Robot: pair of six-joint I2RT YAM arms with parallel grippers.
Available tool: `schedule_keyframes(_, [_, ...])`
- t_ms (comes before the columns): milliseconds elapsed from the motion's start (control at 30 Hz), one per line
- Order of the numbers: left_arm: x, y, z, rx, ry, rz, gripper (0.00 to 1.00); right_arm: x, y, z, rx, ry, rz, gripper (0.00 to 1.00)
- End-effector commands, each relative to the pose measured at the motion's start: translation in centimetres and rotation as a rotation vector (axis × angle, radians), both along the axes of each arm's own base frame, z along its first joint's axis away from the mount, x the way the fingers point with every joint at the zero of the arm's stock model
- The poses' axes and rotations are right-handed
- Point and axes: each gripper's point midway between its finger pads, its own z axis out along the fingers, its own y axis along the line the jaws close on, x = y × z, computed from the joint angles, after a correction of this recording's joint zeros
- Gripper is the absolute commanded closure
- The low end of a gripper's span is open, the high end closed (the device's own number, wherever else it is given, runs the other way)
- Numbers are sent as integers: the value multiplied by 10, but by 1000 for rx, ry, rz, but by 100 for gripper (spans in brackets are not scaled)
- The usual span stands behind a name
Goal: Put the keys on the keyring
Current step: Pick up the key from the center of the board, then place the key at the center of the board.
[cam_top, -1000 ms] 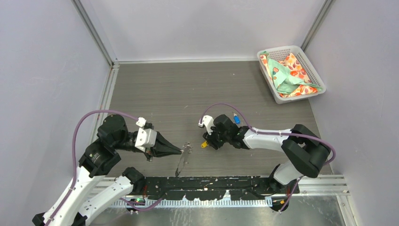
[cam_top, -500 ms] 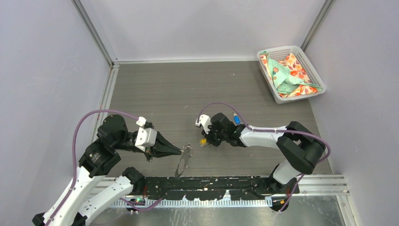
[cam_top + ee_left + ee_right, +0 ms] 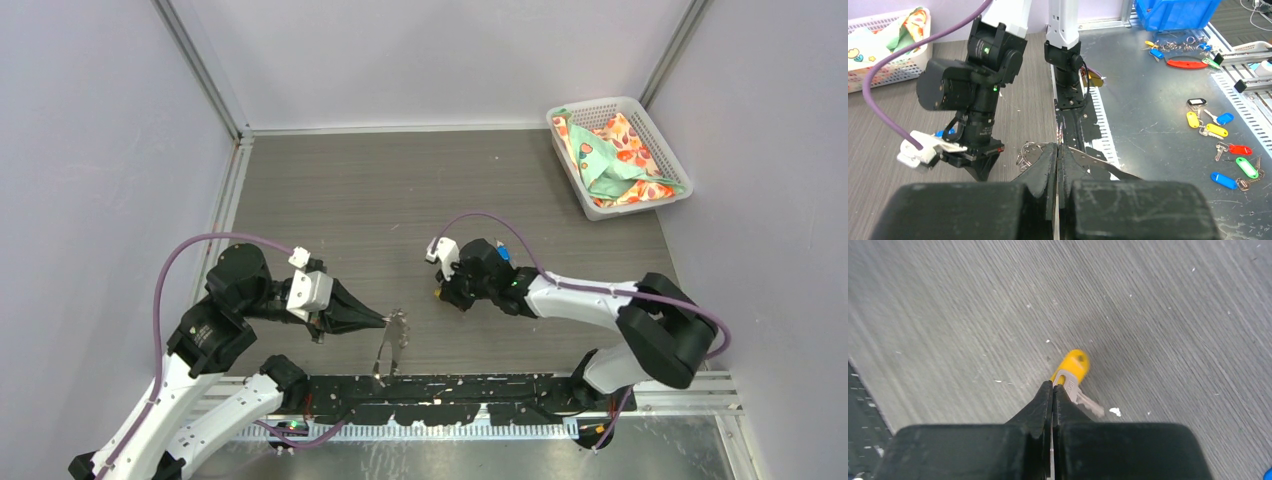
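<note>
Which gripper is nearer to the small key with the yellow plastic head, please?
Right. The right gripper, shut, has its tips at the yellow-headed key; the left gripper is off to its left, gripping the thin grey loop keyring.

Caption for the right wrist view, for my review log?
Black right gripper, shut, its tips touching the small yellow-headed, silver-bladed key held just above the grey wood-grain table.
</note>
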Motion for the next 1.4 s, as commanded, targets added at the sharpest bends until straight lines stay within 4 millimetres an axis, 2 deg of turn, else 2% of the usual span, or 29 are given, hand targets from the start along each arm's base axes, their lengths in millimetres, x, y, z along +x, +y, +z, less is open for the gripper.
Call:
schedule_keyframes(0, [-1, 2, 20, -50, -54, 8, 100, -4, 16, 58, 229, -22, -33, 99])
schedule_keyframes(100, [-1, 1, 14, -45, -41, 2, 100, -19, 18, 105, 369, -27, -11, 99])
schedule_keyframes(200, [0, -2, 12, -50, -24, -4, 100, -41, 16, 137, 451, 5, 44, 99])
schedule_keyframes(467, [2, -6, 7, -51, 3, -15, 100, -91, 9, 211, 713, 45, 179, 99])
schedule_keyframes(567, [3, -7, 4, -46, 12, -22, 100, -99, 3, 225, 729, 24, 208, 99])
schedule_keyframes(667, [2, -7, 4, -46, 13, -25, 100, -90, -1, 210, 643, 29, 148, 99])
schedule_keyframes(733, [0, -6, 4, -49, 7, -32, 100, -84, 1, 191, 601, 59, 111, 99])
schedule_keyframes(933, [-11, -2, 4, -42, -28, -86, 100, -44, 8, 99, 420, 110, -73, 99])
schedule_keyframes(1100, [-16, 1, 5, -38, -59, -111, 100, -27, 13, 38, 291, 95, -129, 99])
schedule_keyframes(1200, [-16, 1, 5, -35, -66, -115, 100, -16, 14, 12, 261, 74, -179, 99])
schedule_keyframes(1367, [-19, 3, 6, -33, -62, -117, 100, -13, 30, -6, 264, 72, -178, 98])
